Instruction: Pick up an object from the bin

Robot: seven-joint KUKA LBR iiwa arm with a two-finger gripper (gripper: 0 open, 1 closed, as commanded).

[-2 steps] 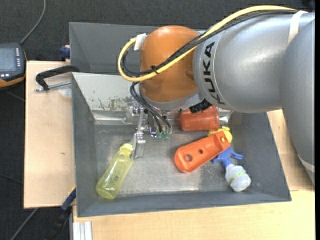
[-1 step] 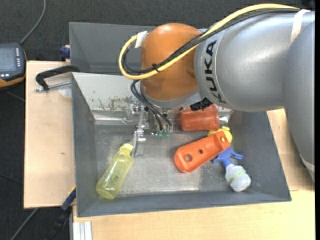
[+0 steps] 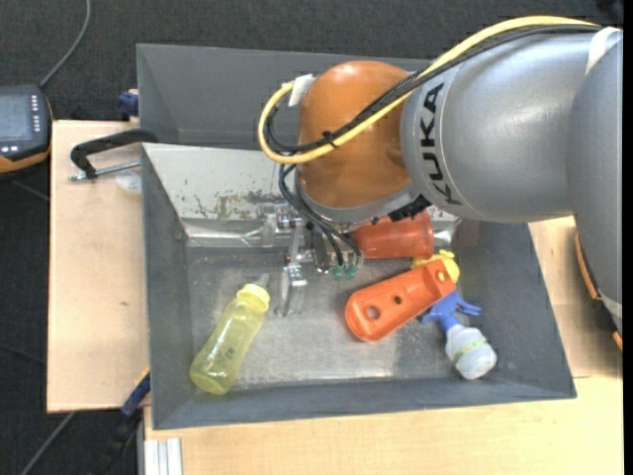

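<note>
Just down and to the left of the gripper (image 3: 293, 277), almost under it, there's a see-through yellow bottle (image 3: 229, 339) lying on its side. Its cap end points up toward the gripper and its base is out near the bin's front-left corner. That's the closest thing, so it's my guess for the pick. The gripper itself is low over bare floor beside the cap. I honestly can't tell whether it's spread or pressed together, since the big orange wrist cover (image 3: 346, 132) hides most of it. I don't see it holding anything.

To do this well, I'd move over the bottle's middle and close across the narrow width, not along its length. It's round and smooth, so a grip off to one side could send it rolling.

On the gripper's right lies a chunky orange plastic piece with a round hole (image 3: 396, 302). Behind that there's a reddish-orange container (image 3: 396, 236), and further right a blue-and-white nozzle-looking thing (image 3: 463, 342). All of these are well apart from the bottle.

The grey metal bin (image 3: 326, 359) has a scuffed floor, and there's plenty of open space around the bottle. Only the front-left walls are close.
</note>
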